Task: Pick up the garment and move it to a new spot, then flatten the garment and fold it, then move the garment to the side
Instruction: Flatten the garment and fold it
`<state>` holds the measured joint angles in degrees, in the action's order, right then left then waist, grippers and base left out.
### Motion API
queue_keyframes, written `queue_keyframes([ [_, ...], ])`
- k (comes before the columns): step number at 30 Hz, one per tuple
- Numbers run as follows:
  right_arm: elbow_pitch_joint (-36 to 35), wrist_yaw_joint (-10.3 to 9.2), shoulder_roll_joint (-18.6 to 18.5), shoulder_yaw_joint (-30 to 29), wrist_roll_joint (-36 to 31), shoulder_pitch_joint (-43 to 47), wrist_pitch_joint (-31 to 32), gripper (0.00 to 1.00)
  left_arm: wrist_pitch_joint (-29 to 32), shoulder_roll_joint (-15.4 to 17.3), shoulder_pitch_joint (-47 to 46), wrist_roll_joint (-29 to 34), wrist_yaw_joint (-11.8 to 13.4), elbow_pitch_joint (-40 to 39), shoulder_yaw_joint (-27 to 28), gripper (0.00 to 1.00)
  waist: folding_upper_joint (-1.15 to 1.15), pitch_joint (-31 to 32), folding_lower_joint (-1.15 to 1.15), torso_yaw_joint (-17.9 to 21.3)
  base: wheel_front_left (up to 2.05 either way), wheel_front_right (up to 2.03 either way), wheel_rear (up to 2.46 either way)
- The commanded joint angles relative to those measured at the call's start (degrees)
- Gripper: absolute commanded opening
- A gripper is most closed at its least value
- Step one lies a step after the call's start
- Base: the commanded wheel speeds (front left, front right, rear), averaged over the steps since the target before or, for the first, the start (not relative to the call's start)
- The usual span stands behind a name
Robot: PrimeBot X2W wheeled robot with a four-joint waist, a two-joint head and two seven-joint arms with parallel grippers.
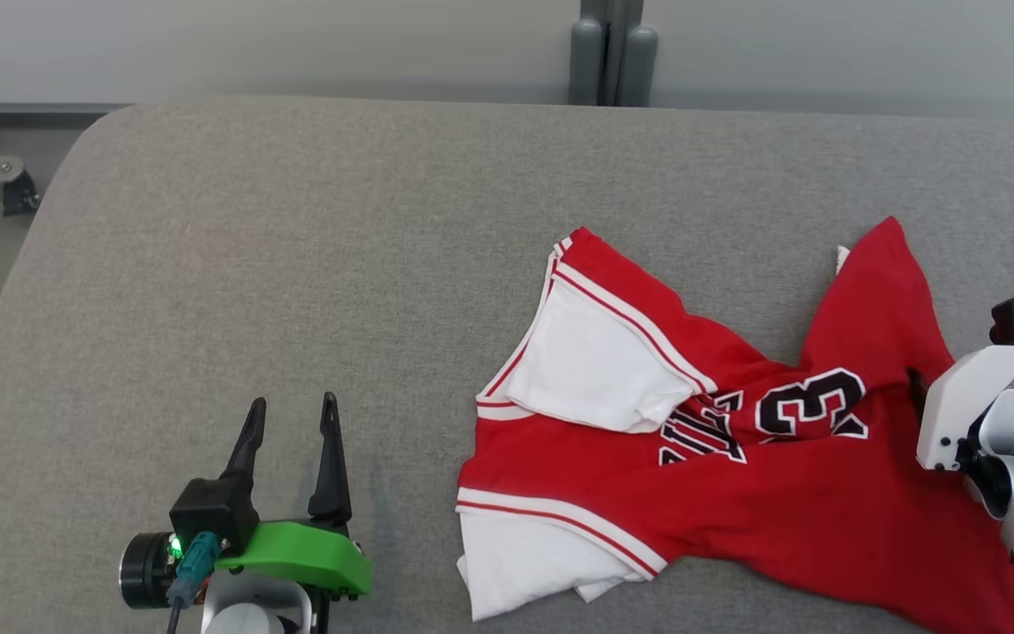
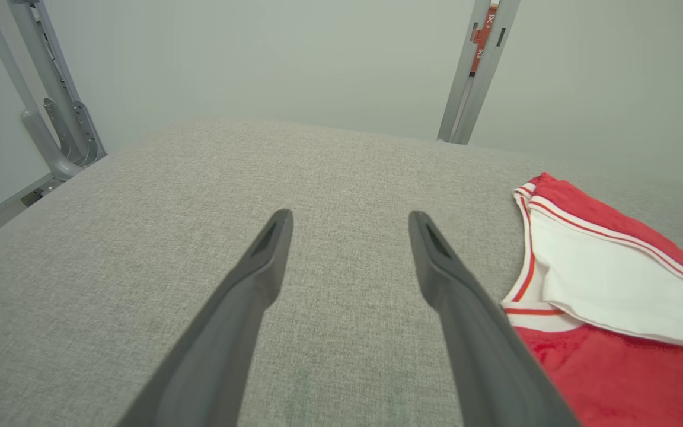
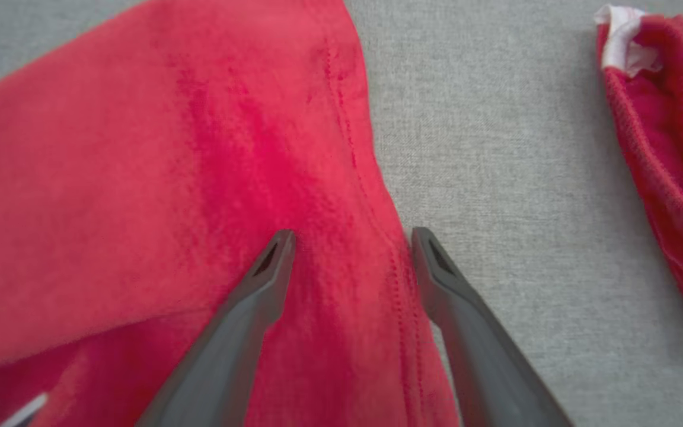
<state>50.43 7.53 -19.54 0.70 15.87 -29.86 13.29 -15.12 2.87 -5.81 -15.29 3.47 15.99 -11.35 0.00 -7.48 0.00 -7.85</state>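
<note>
The red garment (image 1: 736,467) lay crumpled on the grey cushion (image 1: 296,220), right of the left gripper (image 1: 292,401), whose jaws stood apart and empty, while the right gripper (image 3: 353,236), jaws also apart, straddled its seamed edge, gripping nothing

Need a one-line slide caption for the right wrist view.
Open right hand poised over the hemmed edge of the red jersey on the grey cushion.
</note>
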Motion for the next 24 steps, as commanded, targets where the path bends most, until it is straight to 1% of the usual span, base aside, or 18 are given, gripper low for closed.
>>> queue_keyframes([
  [1,1.7,-0.09,-0.1,0.9,0.6,-1.5,0.4,1.0,0.0,0.1,-1.1,0.2,-0.2,-0.1,0.0,1.0,0.0,-2.4,0.0,-2.4,0.0,0.0,0.0],
  [8,7.9,-0.03,0.8,6.5,3.7,-4.0,3.8,1.0,0.0,0.1,-1.5,-0.1,0.0,-0.3,-0.1,1.0,0.0,-3.3,0.0,-3.3,0.0,0.0,0.0],
  [9,8.2,-0.03,0.7,7.5,4.0,-4.4,3.8,0.94,0.0,0.1,-1.5,-0.1,0.0,-0.3,-0.1,1.0,0.0,-3.4,0.0,-3.4,0.0,0.0,0.0],
  [10,8.5,-0.03,0.4,8.1,4.1,-4.8,3.4,0.52,0.0,0.1,-1.5,-0.2,0.1,-0.3,0.0,1.0,0.0,-3.5,0.0,-3.4,0.0,0.0,0.0],
  [11,9.0,-0.04,0.1,8.9,4.0,-5.2,3.1,0.39,0.0,0.1,-1.7,-0.3,0.1,-0.3,-0.1,1.0,0.0,-3.5,0.0,-3.4,0.0,0.0,0.0],
  [12,9.2,-0.04,-0.1,9.4,4.0,-5.5,2.8,0.17,0.0,0.1,-1.8,-0.4,0.2,-0.3,-0.1,1.0,0.0,-3.6,0.0,-3.4,0.0,0.0,0.0],
  [13,9.6,-0.04,-0.5,9.9,4.0,-6.0,2.3,0.0,0.0,0.1,-1.9,-0.4,0.2,-0.3,-0.2,1.0,0.0,-3.6,0.0,-3.4,0.0,0.0,0.0],
  [18,11.1,-0.12,-2.6,10.8,2.9,-9.3,-1.5,0.0,0.0,0.1,-2.1,-0.8,0.4,-0.2,-0.7,1.0,0.0,-3.6,0.0,-3.9,0.0,0.0,0.0],
  [21,12.6,-0.12,-3.8,9.5,1.5,-12.3,-5.8,0.0,0.0,0.1,-2.2,-0.7,0.5,-0.2,-0.8,1.0,0.0,-3.7,0.0,-4.4,0.0,0.0,0.0],
  [24,14.9,-0.12,-4.0,6.9,-0.3,-14.9,-10.1,0.0,0.0,0.1,-2.4,-0.9,0.5,-0.2,-0.8,1.0,0.0,-3.8,0.0,-5.0,0.0,0.0,0.0],
])
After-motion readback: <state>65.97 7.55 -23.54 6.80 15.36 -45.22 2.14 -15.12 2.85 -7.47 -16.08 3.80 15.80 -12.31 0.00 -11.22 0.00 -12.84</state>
